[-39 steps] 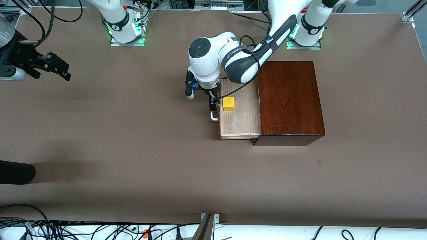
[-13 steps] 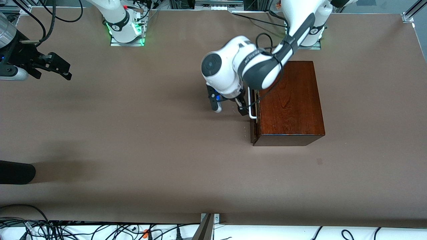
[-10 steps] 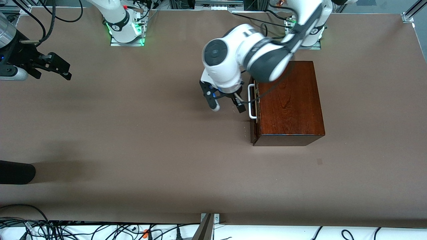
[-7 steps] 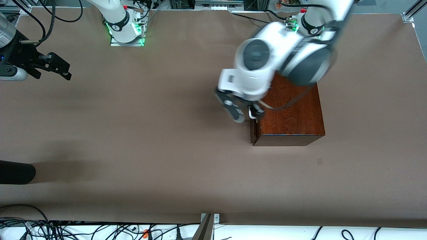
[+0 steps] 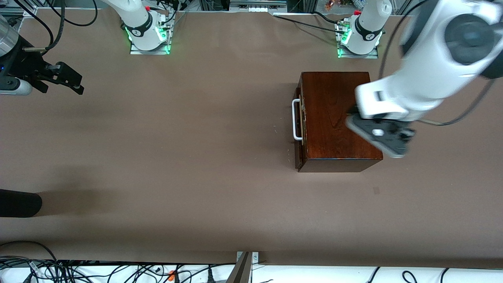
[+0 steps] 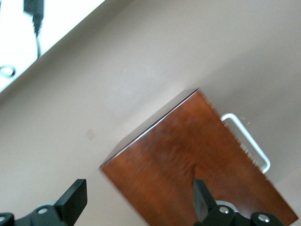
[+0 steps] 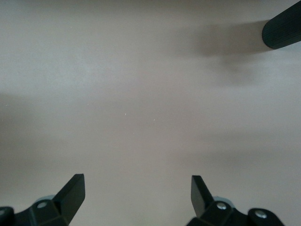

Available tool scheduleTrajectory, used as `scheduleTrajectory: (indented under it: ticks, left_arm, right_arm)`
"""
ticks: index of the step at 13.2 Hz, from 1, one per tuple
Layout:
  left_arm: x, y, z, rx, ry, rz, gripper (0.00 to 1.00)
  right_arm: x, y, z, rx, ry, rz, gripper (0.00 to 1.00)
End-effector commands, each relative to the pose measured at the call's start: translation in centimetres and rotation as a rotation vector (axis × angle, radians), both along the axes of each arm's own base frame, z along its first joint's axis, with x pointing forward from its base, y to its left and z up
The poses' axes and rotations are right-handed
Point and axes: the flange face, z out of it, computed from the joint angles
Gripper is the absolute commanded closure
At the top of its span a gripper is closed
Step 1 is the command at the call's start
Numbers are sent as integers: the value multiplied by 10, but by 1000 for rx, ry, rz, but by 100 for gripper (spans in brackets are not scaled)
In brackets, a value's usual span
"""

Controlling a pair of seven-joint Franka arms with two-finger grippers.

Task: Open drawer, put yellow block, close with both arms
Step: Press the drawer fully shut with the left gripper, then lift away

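The mahogany box (image 5: 334, 98) stands toward the left arm's end of the table. Its drawer (image 5: 299, 149) is shut, with the white handle (image 5: 295, 120) facing the right arm's end. The yellow block is hidden. My left gripper (image 5: 379, 137) is open and empty, up in the air over the box's corner away from the handle. The left wrist view shows the box (image 6: 188, 165) and handle (image 6: 249, 141) below the open left gripper (image 6: 138, 202). My right gripper (image 5: 76, 83) is open and empty, and waits over the table's edge at the right arm's end; it also shows in the right wrist view (image 7: 136, 193).
A black rounded object (image 5: 19, 202) juts in over the table at the right arm's end, nearer to the front camera; it also shows in the right wrist view (image 7: 282, 30). Cables (image 5: 78, 271) lie off the table's front edge.
The drawer slid shut with the yellow block inside. The left gripper then moved away from the handle, rose and swung across the box toward the left arm's end. The right arm stayed still.
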Motion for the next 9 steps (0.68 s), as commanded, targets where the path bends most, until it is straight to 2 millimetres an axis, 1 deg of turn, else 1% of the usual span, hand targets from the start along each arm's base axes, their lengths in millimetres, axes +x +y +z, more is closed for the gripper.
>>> scheduleTrajectory:
  ticks: [1, 2, 4, 5, 7, 9]
  left_arm:
    - [-15, 37, 13, 6, 61, 204, 0]
    - [-21, 54, 24, 12, 62, 290, 0]
    - [-42, 82, 29, 15, 78, 349, 0]
    - [-50, 97, 28, 15, 72, 374, 0]
    - [-61, 112, 27, 16, 67, 396, 0]
    - [-66, 125, 17, 3, 72, 422, 0]
  right_arm:
    - [0, 0, 5, 8, 3, 0, 0]
    - [0, 0, 5, 8, 3, 0, 0]
    - [0, 0, 5, 8, 3, 0, 0]
    - [0, 0, 5, 8, 3, 0, 0]
    - [0, 0, 5, 8, 3, 0, 0]
    - [0, 0, 5, 8, 3, 0, 0]
